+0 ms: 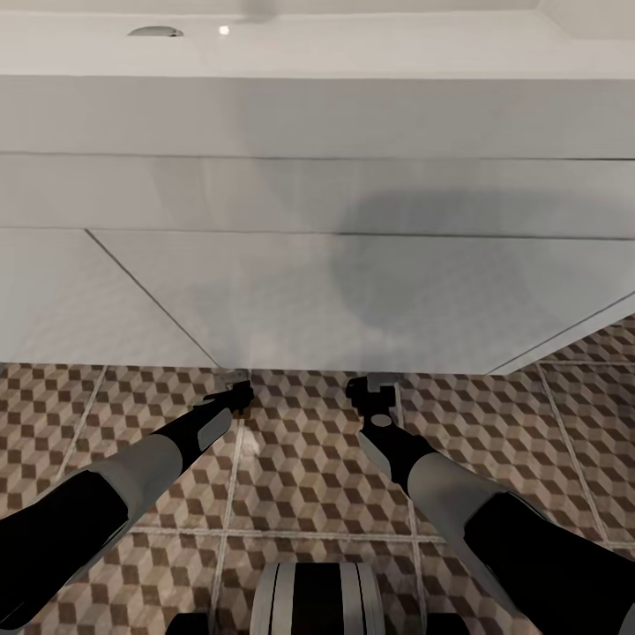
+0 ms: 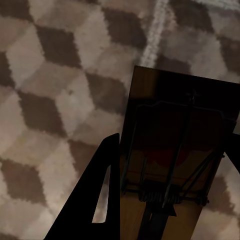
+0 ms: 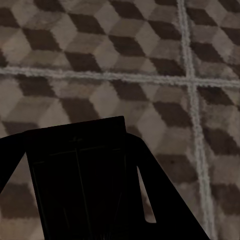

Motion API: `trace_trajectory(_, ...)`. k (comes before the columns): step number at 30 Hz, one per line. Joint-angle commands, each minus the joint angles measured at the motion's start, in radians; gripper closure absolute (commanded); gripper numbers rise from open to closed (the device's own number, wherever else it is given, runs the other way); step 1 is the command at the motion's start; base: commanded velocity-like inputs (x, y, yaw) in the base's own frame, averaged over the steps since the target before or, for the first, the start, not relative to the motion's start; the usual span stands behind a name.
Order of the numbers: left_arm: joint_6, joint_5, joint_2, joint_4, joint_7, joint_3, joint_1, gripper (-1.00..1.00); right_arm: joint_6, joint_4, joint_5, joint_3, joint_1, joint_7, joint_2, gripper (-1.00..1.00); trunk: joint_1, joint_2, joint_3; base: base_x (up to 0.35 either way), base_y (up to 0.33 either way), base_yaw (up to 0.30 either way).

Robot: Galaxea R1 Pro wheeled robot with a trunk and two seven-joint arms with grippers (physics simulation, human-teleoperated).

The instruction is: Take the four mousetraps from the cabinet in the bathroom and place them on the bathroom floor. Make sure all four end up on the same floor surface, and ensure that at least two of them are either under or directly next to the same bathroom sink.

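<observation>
Brown wood and thin wire make up the mousetrap (image 2: 172,160) seen in the left wrist view, clamped between the dark fingers (image 2: 95,200) of the left pincer (image 1: 236,394) and hanging above the bathroom floor (image 1: 309,459). A second mousetrap (image 3: 80,175), almost black in shadow, sits gripped in the right pincer (image 1: 370,392), its top edge showing against the cube-patterned tiles. Whether either slab touches the floor I cannot tell.

In the head view both pincers hang close to the far edge of the visible tiling, right where the floor meets the foot of a large white unit (image 1: 317,291). That white face rises as a wall across the whole width, so room beyond the pincers ends at once. Its lower edge runs level in the middle and slants away at the right, where more tiling opens up. Toward the robot the floor lies open, crossed by pale grout lines. High on the white unit's top surface, near its far left corner, sits a small grey oval (image 1: 155,32) with a bright spot beside it.

Both arms reach forward and downward, left arm (image 1: 106,494) angled inward from the left, right arm (image 1: 459,503) angled inward from the right, wrists well apart. The robot's own base (image 1: 317,600) shows at the near edge between them.
</observation>
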Motion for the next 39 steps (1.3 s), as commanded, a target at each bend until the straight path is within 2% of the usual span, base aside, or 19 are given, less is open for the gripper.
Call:
trace_trajectory(1,0.004,0.003,0.001,-0.004,0.012,-0.009,0.0,1.0,-0.006,0.001,-0.012,0.008,-0.001,-0.002,0.0,1.0,0.0,0.0,-0.001,0.0,0.0,0.0)
trace_trajectory(21,0.003,0.002,0.001,-0.004,0.01,-0.008,0.0,1.0,-0.006,-0.002,-0.012,0.007,-0.001,-0.003,-0.002,1.0,0.0,0.0,-0.015,0.0,0.0,0.0)
trace_trajectory(39,0.003,0.002,0.003,-0.004,0.008,-0.004,0.0,1.0,-0.005,-0.038,-0.012,0.007,-0.001,-0.004,0.003,1.0,0.0,0.0,-0.016,0.0,0.0,0.0)
